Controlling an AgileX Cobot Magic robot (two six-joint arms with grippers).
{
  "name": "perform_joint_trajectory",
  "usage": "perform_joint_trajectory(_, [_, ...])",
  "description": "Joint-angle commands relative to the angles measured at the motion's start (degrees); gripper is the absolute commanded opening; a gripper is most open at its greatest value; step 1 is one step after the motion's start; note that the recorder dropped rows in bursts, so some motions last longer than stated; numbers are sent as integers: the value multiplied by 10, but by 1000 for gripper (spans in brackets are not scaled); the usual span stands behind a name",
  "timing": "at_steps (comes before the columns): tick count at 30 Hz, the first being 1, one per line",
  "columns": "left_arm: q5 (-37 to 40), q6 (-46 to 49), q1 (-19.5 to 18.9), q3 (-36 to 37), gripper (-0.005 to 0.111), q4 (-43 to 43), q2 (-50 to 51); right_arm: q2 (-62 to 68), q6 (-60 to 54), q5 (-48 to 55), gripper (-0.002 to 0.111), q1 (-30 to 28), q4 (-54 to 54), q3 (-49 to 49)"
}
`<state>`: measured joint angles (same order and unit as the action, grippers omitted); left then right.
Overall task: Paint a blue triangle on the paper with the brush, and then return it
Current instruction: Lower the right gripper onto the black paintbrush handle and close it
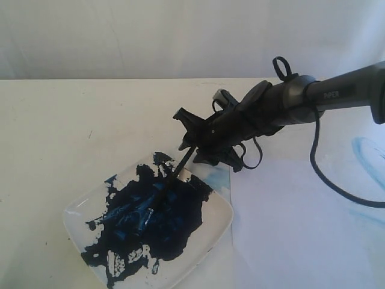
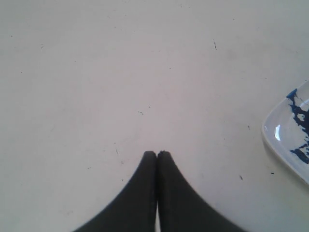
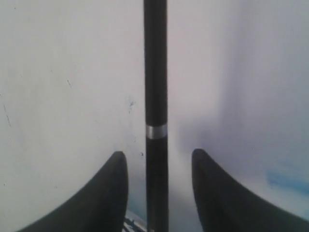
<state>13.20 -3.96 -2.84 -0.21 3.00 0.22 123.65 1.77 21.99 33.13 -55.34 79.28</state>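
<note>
Your right jaws stand wide either side of the brush (image 3: 155, 72), not touching it, its tip in the paint puddle (image 1: 150, 223) in the dish (image 1: 201, 250), lower left of the exterior view; close off-centre and you may flick the handle, spattering the paper (image 1: 289, 229) at lower right. Left jaws sit pressed together over the counter (image 2: 96, 72)

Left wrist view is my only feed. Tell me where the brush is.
Observer: The brush leans with its tip in the blue paint of the dish.
Operator: Report the right fingers.
Observer: The right fingers stand apart, a gap on each side of the handle.
Operator: Check the paper for a triangle.
Observer: The paper shows only a faint blue smear; no triangle in sight.
</note>
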Motion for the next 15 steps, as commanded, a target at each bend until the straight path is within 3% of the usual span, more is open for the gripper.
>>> perform_joint_trajectory(1, [-2,-1,3,2,0,0,-2,-1,-5,-9,34,1,-6,3])
perform_joint_trajectory(15, [-2,-1,3,2,0,0,-2,-1,-5,-16,31,1,-16,3])
